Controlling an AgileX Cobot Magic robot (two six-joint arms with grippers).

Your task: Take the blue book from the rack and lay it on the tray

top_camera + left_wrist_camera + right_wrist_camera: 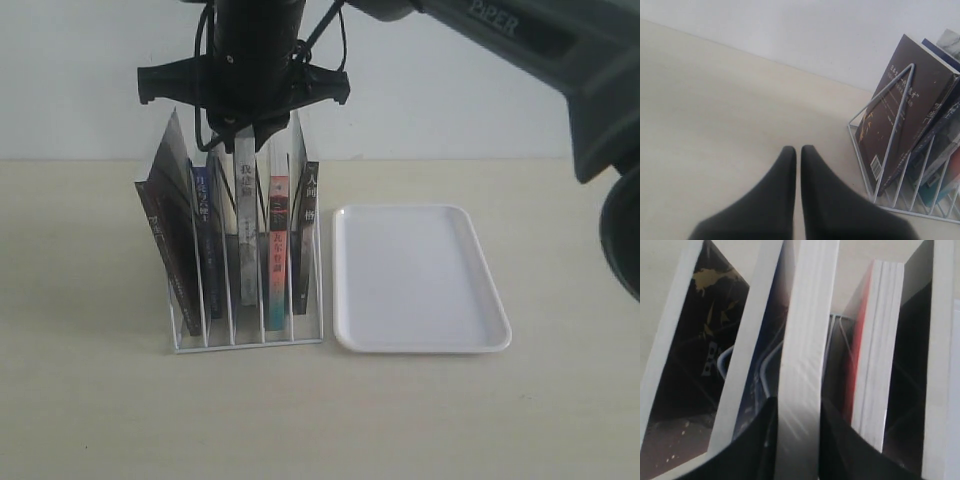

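Observation:
The white wire rack (pixel 248 341) holds several upright books. The blue book (pixel 205 228) shows a dark blue spine with white lettering and stands second from the left. My right gripper (pixel 245 140) reaches down over the rack. Its jaws press both sides of the thick grey-spined book (pixel 246 215), which stands right of the blue book. In the right wrist view my right gripper (pixel 798 401) clamps that book's page edge (pixel 802 340), and the blue cover (pixel 762 385) lies beside one finger. The white tray (pixel 338 280) lies flat right of the rack. My left gripper (pixel 798 148) is shut on nothing.
A red-and-teal-spined book (pixel 277 240) and a black-spined book (pixel 308 215) fill the rack's right slots. A dark-covered book (pixel 900 115) leans in the leftmost one. In the left wrist view the rack (pixel 892 135) stands beside the shut fingers. A pale wall runs behind the table.

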